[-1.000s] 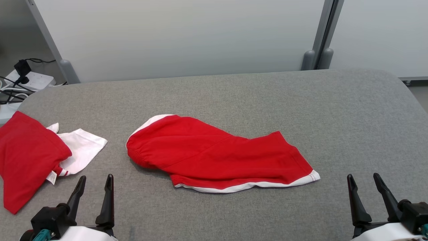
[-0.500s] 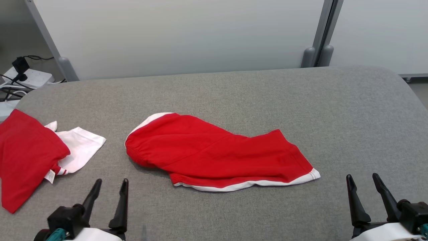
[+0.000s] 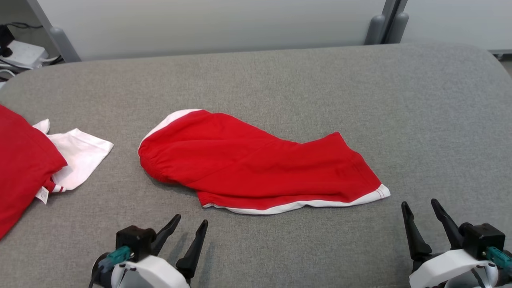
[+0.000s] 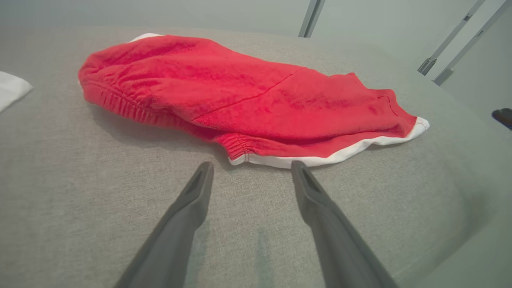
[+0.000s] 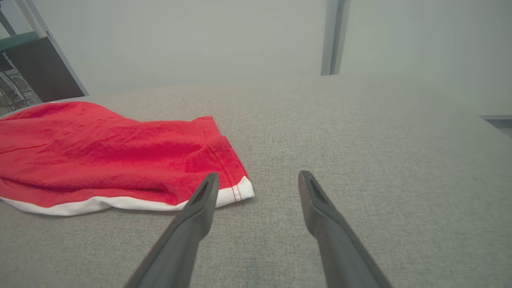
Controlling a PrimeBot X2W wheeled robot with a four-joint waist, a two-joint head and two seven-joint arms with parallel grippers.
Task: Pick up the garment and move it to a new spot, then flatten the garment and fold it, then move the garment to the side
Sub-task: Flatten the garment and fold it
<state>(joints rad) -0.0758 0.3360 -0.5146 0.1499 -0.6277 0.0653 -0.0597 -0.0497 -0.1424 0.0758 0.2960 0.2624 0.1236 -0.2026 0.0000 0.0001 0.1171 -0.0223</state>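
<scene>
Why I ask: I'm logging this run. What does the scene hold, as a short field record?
surface: grey padded table
garment: red shorts with white trim, lying rumpled mid-table, unheld
left end effector: open, just short of the shorts' near hem
right end effector: open, beside the shorts' right corner
other: red and white clothing at the table's left edge
</scene>
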